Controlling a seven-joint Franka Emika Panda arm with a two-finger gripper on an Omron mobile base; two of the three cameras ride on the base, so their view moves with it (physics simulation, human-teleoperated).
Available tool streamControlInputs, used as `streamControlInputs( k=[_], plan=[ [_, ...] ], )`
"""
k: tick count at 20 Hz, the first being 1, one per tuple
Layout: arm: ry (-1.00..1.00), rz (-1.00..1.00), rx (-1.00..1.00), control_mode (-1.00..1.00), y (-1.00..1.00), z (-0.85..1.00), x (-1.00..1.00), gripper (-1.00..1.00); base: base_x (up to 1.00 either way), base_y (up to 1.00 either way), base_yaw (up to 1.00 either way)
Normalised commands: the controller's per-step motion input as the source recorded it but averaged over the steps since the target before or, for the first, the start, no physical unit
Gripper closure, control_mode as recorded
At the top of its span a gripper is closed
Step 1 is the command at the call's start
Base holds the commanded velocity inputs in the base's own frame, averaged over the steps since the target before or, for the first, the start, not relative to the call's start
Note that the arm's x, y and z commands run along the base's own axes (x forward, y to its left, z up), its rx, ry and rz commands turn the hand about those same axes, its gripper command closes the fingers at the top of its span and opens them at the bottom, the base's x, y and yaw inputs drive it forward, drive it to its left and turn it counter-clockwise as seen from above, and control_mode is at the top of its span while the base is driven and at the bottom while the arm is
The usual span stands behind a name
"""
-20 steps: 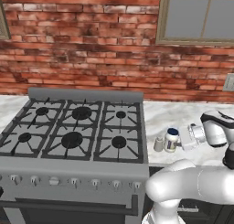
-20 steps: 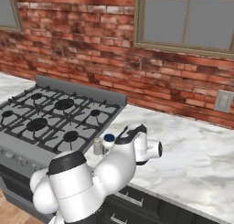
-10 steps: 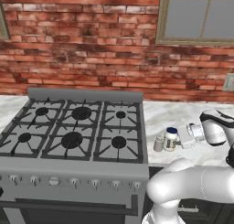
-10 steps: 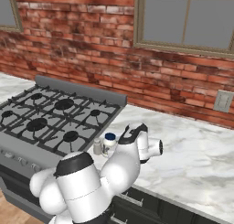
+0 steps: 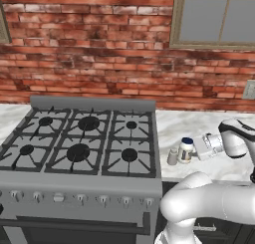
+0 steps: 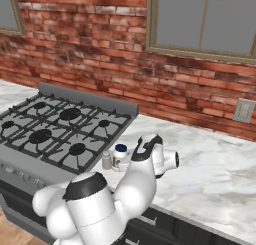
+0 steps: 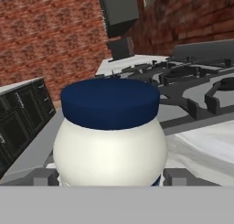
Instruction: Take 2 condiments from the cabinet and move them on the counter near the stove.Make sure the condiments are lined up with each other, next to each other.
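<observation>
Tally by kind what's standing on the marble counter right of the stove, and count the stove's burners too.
Grey-silver shakers: 1, the shaker, nearest the stove.
White jars with dark blue lids: 1, the jar, beside the shaker on the counter.
Total condiments: 2.
Gas burners: 6.

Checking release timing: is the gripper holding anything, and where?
Cannot tell. The gripper stands wide either side of the white jar with dark blue lid, low on its body, on the white marble counter.

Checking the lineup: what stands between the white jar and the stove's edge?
The small grey shaker stands between the white jar and the stove, on the counter, in the left base view.
</observation>
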Motion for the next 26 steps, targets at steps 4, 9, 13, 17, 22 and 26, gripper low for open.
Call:
streamControlInputs(
  k=[4, 9, 13, 17, 22, 26],
  plan=[
    [0.00, 0.00, 0.00, -1.00, 0.00, 0.00, 0.00, 1.00, 0.00, 0.00, 0.00],
    [0.00, 0.00, -0.01, -1.00, 0.14, -0.16, 0.00, 1.00, 0.00, 0.00, 0.00],
    [0.00, 0.00, 0.00, -1.00, 0.17, -0.21, 0.00, 1.00, 0.00, 0.00, 0.00],
    [0.00, 0.00, 0.00, -1.00, 0.15, -0.22, 0.00, 1.00, 0.00, 0.00, 0.00],
    [0.00, 0.00, 0.00, -1.00, 0.21, -0.28, -0.04, 1.00, 0.00, 0.00, 0.00],
    [0.00, 0.00, 0.00, -1.00, 0.19, -0.31, -0.05, 1.00, 0.00, 0.00, 0.00]
  ],
)
